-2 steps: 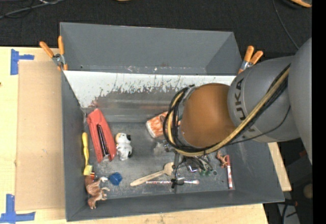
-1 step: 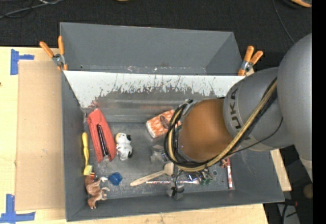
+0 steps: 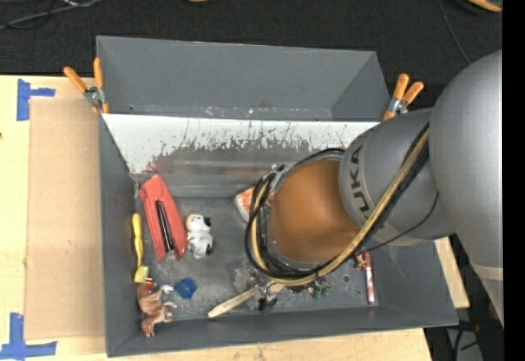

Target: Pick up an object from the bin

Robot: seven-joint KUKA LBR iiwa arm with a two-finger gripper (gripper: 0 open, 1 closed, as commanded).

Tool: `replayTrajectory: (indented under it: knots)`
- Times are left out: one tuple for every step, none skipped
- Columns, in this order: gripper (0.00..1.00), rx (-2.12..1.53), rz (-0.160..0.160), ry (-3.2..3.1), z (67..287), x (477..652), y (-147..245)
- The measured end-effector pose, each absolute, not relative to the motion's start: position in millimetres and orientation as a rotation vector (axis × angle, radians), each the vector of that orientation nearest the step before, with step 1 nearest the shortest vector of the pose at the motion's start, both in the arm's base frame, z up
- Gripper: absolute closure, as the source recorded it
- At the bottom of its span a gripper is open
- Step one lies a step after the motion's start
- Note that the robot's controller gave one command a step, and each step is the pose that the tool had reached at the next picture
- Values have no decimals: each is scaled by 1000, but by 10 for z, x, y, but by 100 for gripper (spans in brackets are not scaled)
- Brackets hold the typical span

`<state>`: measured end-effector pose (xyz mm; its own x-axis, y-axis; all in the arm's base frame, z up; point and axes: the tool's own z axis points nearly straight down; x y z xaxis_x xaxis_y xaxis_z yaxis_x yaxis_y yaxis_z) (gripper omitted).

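Our orange wrist cover (image 3: 308,212) mostly hides the gripper (image 3: 264,295); we cannot tell its opening. The pale wooden stick (image 3: 232,303) just left of it could skid away if nudged.

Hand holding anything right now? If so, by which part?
Cannot tell. The hand is down beside a pale stick near the bin's front wall.

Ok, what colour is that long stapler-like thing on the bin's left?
Red with a black strip down the middle: the long stapler-like thing, camera view.
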<state>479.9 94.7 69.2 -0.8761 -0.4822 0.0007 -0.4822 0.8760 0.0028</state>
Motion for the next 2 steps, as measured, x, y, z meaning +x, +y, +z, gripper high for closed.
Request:
replayTrajectory:
  knots:
    - [100, 781, -4, -3042, 692, 4799, 947]
    - [100, 779, -5, -3041, 771, 4793, 950]
